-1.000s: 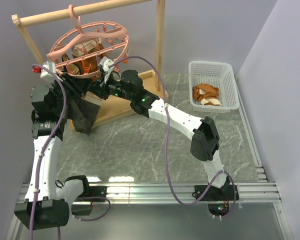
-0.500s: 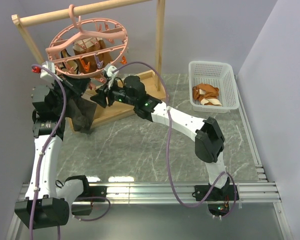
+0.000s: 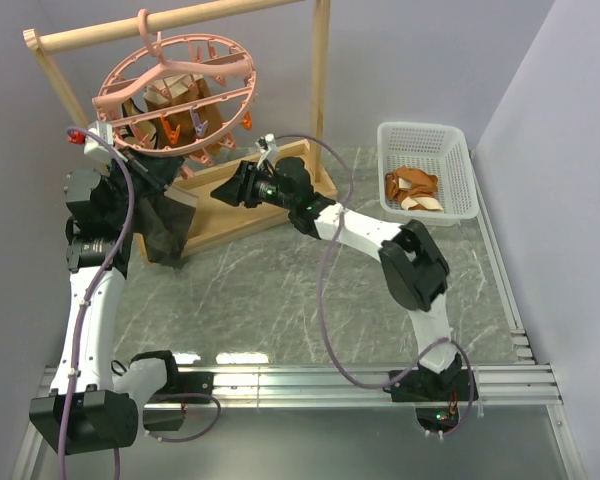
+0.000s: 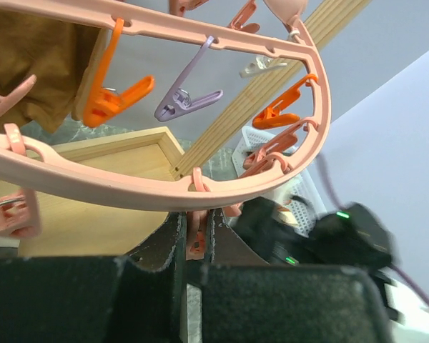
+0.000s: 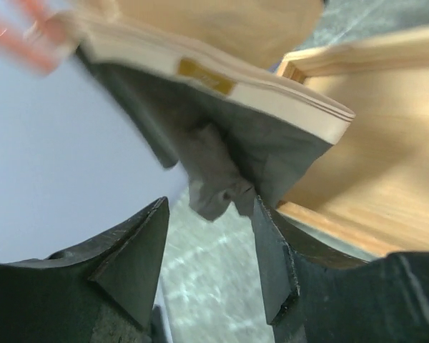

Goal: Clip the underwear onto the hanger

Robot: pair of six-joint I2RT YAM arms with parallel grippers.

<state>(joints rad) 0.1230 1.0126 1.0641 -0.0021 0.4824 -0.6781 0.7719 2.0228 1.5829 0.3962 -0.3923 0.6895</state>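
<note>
The salmon-pink hanger [image 3: 111, 96] hangs by its hook from the wooden bar. Its ring also crosses the left wrist view [image 4: 164, 191]. My left gripper [image 3: 150, 168] is just under the ring's near edge. In the left wrist view the gripper [image 4: 195, 239] is shut on a small pink clip [image 4: 196, 243]. The dark underwear [image 3: 160, 225] hangs below that spot. Its beige waistband [image 5: 222, 89] and dark fabric [image 5: 232, 153] fill the right wrist view. My right gripper [image 3: 226, 190] is open and empty, just right of the underwear and apart from it [image 5: 211, 250].
Orange and tan garments [image 3: 175, 115] hang clipped inside the ring. The wooden rack has a top bar [image 3: 210, 18], a right post [image 3: 321, 90] and a base frame [image 3: 250, 205]. A white basket [image 3: 425, 128] with orange-and-cream garments [image 3: 412, 188] stands at the right.
My right gripper has drawn back down and to the right, away from the hanger. The ring has tipped up to a steeper tilt. My left arm has barely moved.
</note>
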